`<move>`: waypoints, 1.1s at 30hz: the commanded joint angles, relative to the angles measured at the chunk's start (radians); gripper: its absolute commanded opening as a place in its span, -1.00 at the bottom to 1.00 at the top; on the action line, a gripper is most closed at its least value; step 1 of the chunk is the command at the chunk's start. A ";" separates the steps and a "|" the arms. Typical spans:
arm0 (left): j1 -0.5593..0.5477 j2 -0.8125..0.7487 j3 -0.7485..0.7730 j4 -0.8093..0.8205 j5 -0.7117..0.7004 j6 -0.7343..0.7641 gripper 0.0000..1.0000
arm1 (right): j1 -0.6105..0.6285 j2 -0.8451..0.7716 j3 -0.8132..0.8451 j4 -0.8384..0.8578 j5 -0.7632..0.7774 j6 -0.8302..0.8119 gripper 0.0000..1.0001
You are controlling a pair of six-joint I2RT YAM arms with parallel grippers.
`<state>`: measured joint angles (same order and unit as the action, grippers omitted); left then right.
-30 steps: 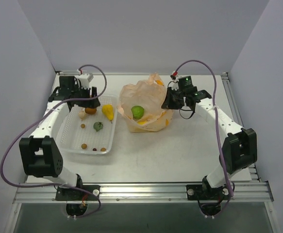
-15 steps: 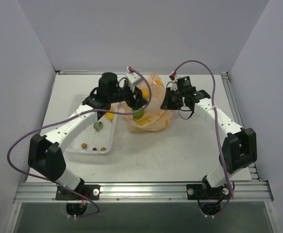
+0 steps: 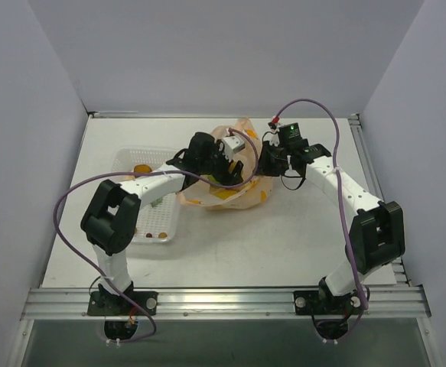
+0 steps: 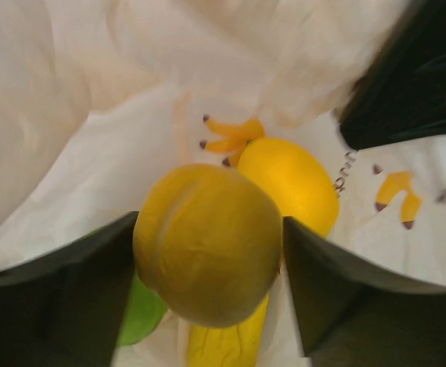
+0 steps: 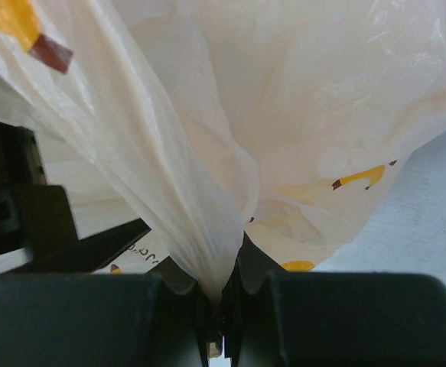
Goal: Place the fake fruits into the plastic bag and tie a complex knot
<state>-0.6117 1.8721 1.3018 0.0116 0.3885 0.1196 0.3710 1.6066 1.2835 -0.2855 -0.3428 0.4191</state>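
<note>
Overhead, the left arm [image 3: 154,183] blocks most of the mouth of the plastic bag [image 3: 242,200] at mid-table, so I cannot see its fingers or the fruit inside. Up close, the left gripper [image 4: 209,264] stands wide, open around a round yellow fruit [image 4: 207,222] inside the bag. Behind it lie an orange-yellow fruit [image 4: 291,183], a sliver of green fruit [image 4: 142,313] and a cut-off yellow piece [image 4: 226,348]. The right gripper [image 5: 221,294] is pinched tight on a gathered fold of the translucent, banana-printed peach film.

A white table [image 3: 284,245] is seen — on it are set a mesh tray [image 3: 125,158] at left and the plastic bag [image 3: 245,195] mid-table.
</note>
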 commanded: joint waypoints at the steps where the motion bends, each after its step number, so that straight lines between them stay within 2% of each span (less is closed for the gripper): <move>1: 0.007 -0.133 0.073 0.044 0.123 0.012 0.83 | -0.014 -0.031 0.002 -0.003 0.001 0.006 -1.00; 2: 0.009 -0.171 0.067 0.050 0.148 0.011 0.95 | -0.015 -0.028 0.004 -0.004 0.001 0.006 -1.00; 5: 0.021 -0.306 0.068 0.032 0.223 -0.015 0.95 | -0.018 -0.025 0.008 -0.004 -0.002 0.000 -1.00; 9: 0.088 -0.405 0.109 -0.071 0.225 -0.063 0.95 | -0.021 -0.014 0.017 -0.004 -0.001 -0.005 -1.00; 13: 0.286 -0.499 0.053 -0.079 0.153 -0.188 0.95 | -0.024 -0.008 0.028 -0.004 0.001 -0.009 -1.00; 14: 0.372 -0.510 0.022 -0.102 0.136 -0.219 0.93 | -0.024 -0.007 0.030 -0.004 0.001 -0.009 -1.00; 16: 0.440 -0.522 -0.002 -0.136 0.115 -0.222 0.92 | -0.024 -0.005 0.031 -0.006 -0.002 -0.009 -1.00; 18: 0.486 -0.519 -0.013 -0.225 0.023 -0.198 0.90 | -0.023 -0.001 0.036 -0.006 -0.002 -0.009 -1.00; 20: 0.507 -0.516 -0.035 -0.274 0.006 -0.216 0.91 | -0.023 -0.002 0.039 -0.009 0.002 -0.013 -1.00; 26: 0.518 -0.476 -0.157 -0.219 -0.063 -0.388 0.92 | -0.021 0.009 0.045 -0.014 0.011 -0.022 -1.00; 33: 0.494 -0.271 -0.104 -0.263 -0.218 -0.506 0.89 | -0.018 0.021 0.065 -0.015 0.014 -0.022 -1.00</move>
<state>-0.1097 1.5394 1.1477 -0.2409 0.2649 -0.3050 0.3531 1.6196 1.2995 -0.2932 -0.3431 0.4107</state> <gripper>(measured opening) 0.950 0.034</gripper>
